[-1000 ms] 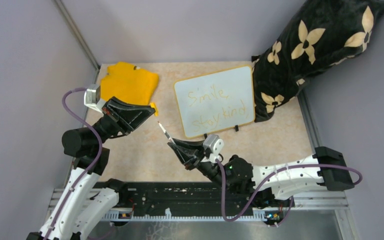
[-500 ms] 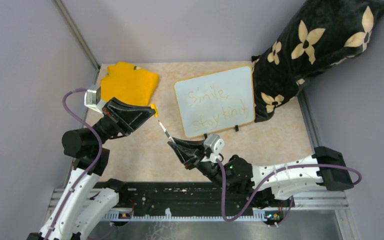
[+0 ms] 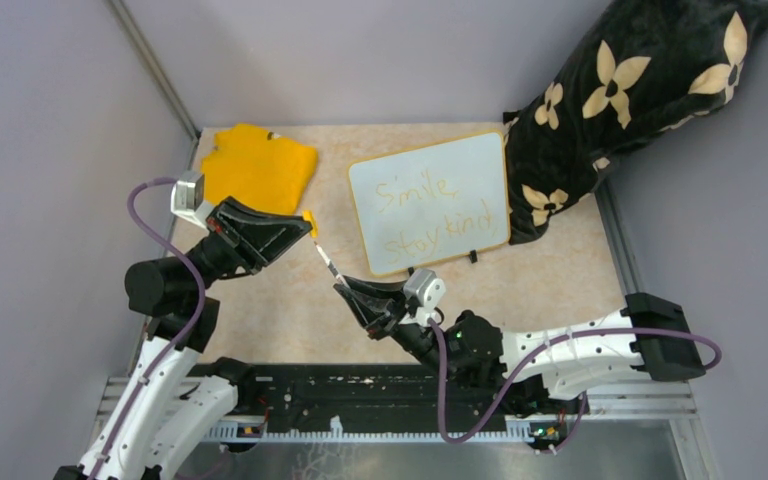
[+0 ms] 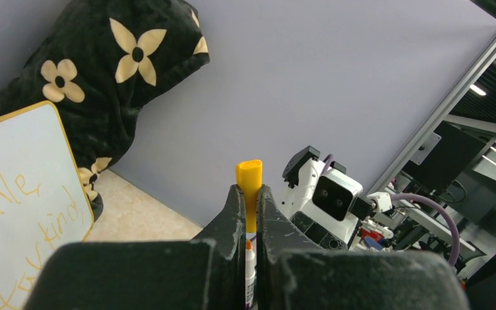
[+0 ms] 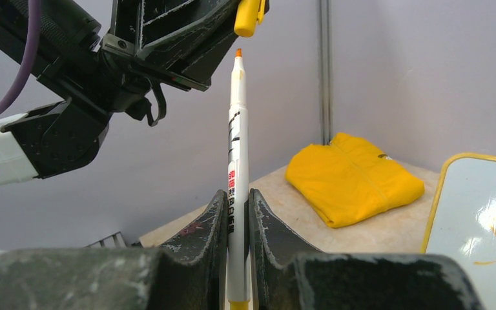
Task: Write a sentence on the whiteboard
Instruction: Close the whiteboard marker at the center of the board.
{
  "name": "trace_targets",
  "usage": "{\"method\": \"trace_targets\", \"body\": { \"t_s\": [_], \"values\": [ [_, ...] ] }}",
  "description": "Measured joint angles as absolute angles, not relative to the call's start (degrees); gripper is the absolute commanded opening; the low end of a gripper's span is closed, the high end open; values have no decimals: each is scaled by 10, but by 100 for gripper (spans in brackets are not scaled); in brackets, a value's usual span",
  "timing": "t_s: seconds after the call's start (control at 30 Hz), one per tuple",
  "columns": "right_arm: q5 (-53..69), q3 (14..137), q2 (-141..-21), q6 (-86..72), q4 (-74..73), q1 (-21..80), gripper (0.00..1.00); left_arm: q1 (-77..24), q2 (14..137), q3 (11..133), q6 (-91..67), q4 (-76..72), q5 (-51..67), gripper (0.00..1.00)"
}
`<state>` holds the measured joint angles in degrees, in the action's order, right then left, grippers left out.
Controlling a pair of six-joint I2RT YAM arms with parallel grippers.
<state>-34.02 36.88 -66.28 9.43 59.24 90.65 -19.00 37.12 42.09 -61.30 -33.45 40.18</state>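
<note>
The whiteboard (image 3: 430, 203) with its yellow rim leans against a black pillow; it also shows in the left wrist view (image 4: 19, 194) and the right wrist view (image 5: 478, 226). The yellow-orange sentence (image 3: 425, 212) reads "Smile" and "Stay kind" in two lines. My right gripper (image 3: 344, 290) (image 5: 236, 200) is shut on a white marker (image 5: 236, 161), its orange tip pointing up-left. My left gripper (image 3: 305, 225) (image 4: 248, 197) is shut on the marker's yellow cap (image 4: 249, 184), which hovers just beyond the marker's tip (image 5: 237, 51).
A folded yellow cloth (image 3: 255, 165) lies at the back left, also in the right wrist view (image 5: 352, 177). A black pillow with cream flowers (image 3: 630, 90) stands at the back right behind the board. Grey walls close in left and back.
The left gripper with the cap has shifted slightly right and down toward the marker tip. The right gripper with the marker has stayed in place. The gap between cap and tip is smaller.
</note>
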Motion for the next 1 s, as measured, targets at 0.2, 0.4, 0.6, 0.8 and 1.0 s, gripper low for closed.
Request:
{"method": "trace_targets", "body": {
  "t_s": [0.2, 0.4, 0.6, 0.8, 1.0],
  "values": [
    [-340, 369, -663, 94, 593, 907, 0, -192, 369, 418, -615, -335, 406, 0],
    [-340, 369, -663, 94, 593, 907, 0, -192, 367, 415, -615, -335, 406, 0],
    [-340, 370, -663, 94, 593, 907, 0, -193, 366, 413, -615, -335, 407, 0],
    [-340, 376, -664, 94, 599, 907, 0, -193, 365, 413, -615, -334, 407, 0],
    [-340, 376, -664, 94, 602, 907, 0, -193, 364, 413, -615, -334, 407, 0]
  ]
}}
